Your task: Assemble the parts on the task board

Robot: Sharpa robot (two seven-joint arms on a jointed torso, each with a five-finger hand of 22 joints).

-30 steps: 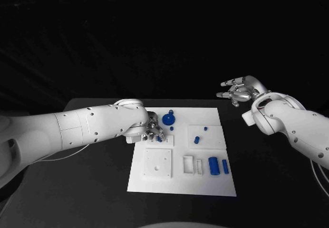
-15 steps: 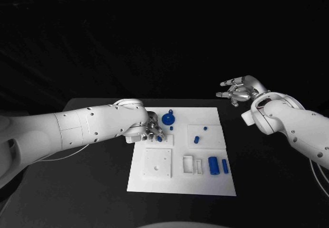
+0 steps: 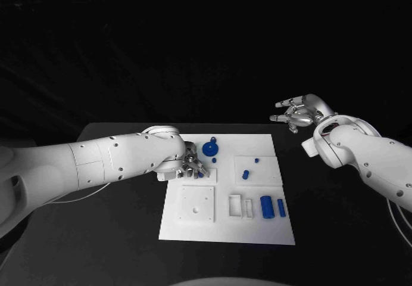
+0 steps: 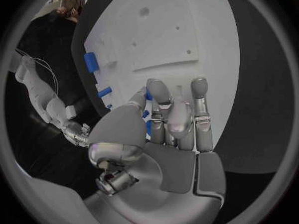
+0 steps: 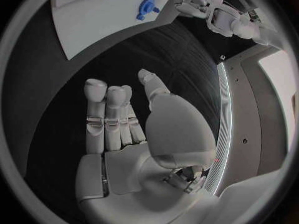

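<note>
Task board: the white task board (image 3: pixel 258 229) lies on the black worktop (image 3: pixel 120 226), between the two white arms.
Left hand: the left hand (image 3: pixel 190 165) is down on the board's far left part, fingers curled over a small blue part (image 3: pixel 200 174) (whether it truly grips it, the pictures do not settle).
Left wrist view: here the fingers (image 4: pixel 159 97) press close on the board, with slivers of blue showing between them, a detail the head view blurs.
Right hand: the right hand (image 3: pixel 296 113) hangs raised beyond the board's far right corner, fingers loosely apart, holding nothing.
Right wrist view: the palm is bare over dark worktop.
Other parts: a round blue part (image 3: pixel 212 148) sits just beside the left hand; two blue cylinders (image 3: pixel 267 207) lie near the board's right edge.
</note>
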